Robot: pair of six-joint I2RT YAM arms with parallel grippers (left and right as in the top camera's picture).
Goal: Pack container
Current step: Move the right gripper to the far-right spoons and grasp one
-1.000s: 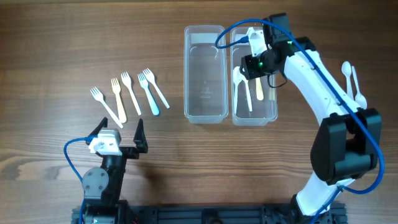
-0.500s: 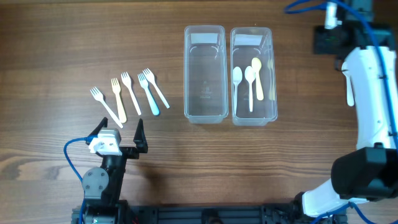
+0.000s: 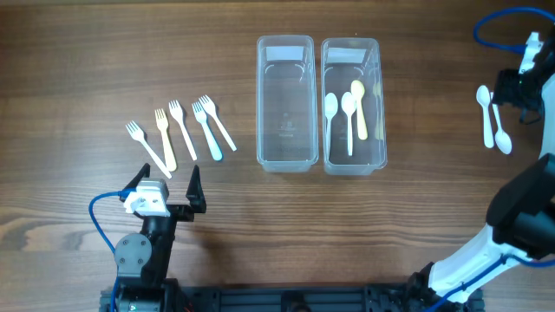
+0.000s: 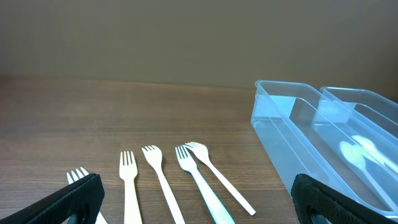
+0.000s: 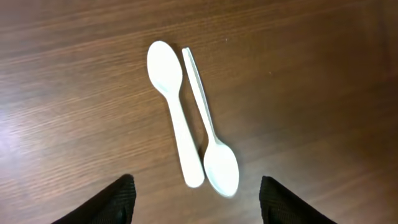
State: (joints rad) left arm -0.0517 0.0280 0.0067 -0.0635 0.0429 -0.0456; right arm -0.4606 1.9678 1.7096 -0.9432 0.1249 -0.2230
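Two clear containers stand side by side: the left one (image 3: 285, 102) is empty, the right one (image 3: 355, 104) holds three spoons (image 3: 348, 108). Several plastic forks (image 3: 178, 132) lie in a row on the table at the left, also in the left wrist view (image 4: 180, 180). Two white spoons (image 3: 495, 117) lie side by side at the far right, seen close in the right wrist view (image 5: 189, 143). My right gripper (image 5: 196, 205) is open and empty just above these two spoons. My left gripper (image 3: 165, 186) is open and empty, near the table's front, short of the forks.
The containers show at the right of the left wrist view (image 4: 323, 143). Bare wooden table lies between the forks and the containers and between the containers and the loose spoons.
My right arm has swung from over the right container out to the far right and now hangs over the two loose spoons. A third spoon lies in the right container. The left arm has not moved.
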